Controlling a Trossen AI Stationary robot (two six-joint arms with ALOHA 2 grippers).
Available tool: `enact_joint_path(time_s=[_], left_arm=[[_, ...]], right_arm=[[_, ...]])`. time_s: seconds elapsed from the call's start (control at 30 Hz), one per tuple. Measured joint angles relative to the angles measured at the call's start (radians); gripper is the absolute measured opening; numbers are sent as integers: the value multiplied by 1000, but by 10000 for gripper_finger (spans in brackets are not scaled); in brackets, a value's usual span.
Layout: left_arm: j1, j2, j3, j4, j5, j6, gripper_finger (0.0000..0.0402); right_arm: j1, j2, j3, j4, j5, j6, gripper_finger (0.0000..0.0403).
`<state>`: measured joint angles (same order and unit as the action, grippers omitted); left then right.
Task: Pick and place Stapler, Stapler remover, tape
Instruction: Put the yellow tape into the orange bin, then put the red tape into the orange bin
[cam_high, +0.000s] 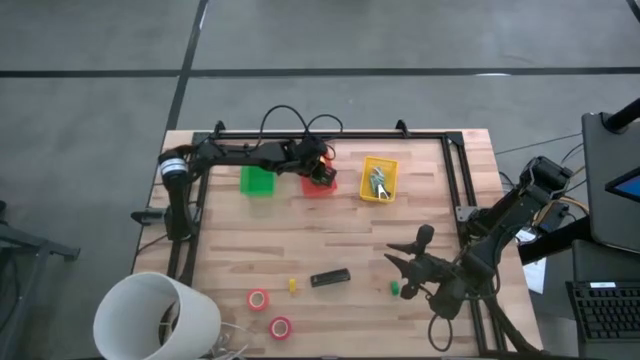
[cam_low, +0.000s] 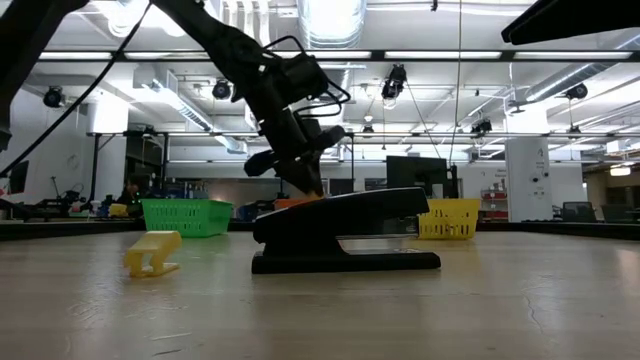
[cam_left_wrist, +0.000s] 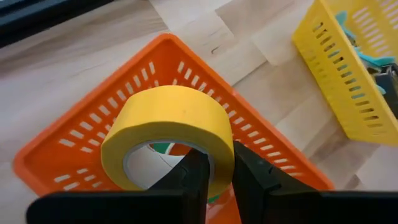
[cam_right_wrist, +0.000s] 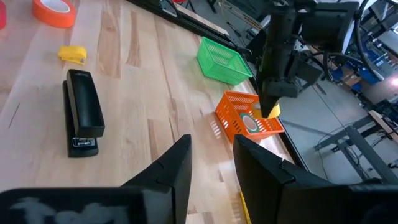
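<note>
The left pincer (cam_left_wrist: 214, 180) is clamped on the wall of a yellow tape roll (cam_left_wrist: 168, 140) and holds it right over the orange basket (cam_left_wrist: 81, 149), which sits near the far edge of the tabletop (cam_high: 330, 240) between the green basket (cam_high: 257, 181) and the yellow basket (cam_high: 379, 179). Something pale and round with green and red on it lies on the orange basket's floor beneath the held roll; it may be another roll already dropped there, though too little shows to be sure. The yellow basket holds a teal-and-metal object that could be the staple remover, but I cannot confirm that. By my reading the job is partway through: the yellow roll is about to be delivered, while the black stapler (cam_high: 330, 278) lies untouched near the middle of the near edge, and two red-orange tape rolls (cam_high: 258, 299) wait toward the near left corner. The stapler rests flat on its base, its long axis roughly parallel to the near edge, tilted slightly. A small yellow block (cam_high: 292, 287) lies just beside it on the left, and a small green block (cam_high: 394, 289) sits further toward the right edge. The right pincer (cam_right_wrist: 211, 162) hovers near the near right corner, its fingers parted and holding nothing.
</note>
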<state>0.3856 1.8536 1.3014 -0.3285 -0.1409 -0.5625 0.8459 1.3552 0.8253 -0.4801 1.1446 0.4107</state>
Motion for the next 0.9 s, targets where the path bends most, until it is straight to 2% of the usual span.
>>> enact_joint_path(time_s=[0.13,0.27,0.47,0.67,0.9], left_arm=[[5,20,0,-2,45,2,63],[4,23,-1,-3,15,8,82],[6,24,-1,-4,-24,11,133],[-6,13,4,-15,25,33,179],[-121,-62,4,-32,81,54,184]], right_arm=[[0,0,0,0,0,0,116],[0,0,-1,0,0,1,113],[0,0,-2,0,0,1,103],[0,0,-8,-2,0,1,95],[0,0,-11,-1,0,1,86]])
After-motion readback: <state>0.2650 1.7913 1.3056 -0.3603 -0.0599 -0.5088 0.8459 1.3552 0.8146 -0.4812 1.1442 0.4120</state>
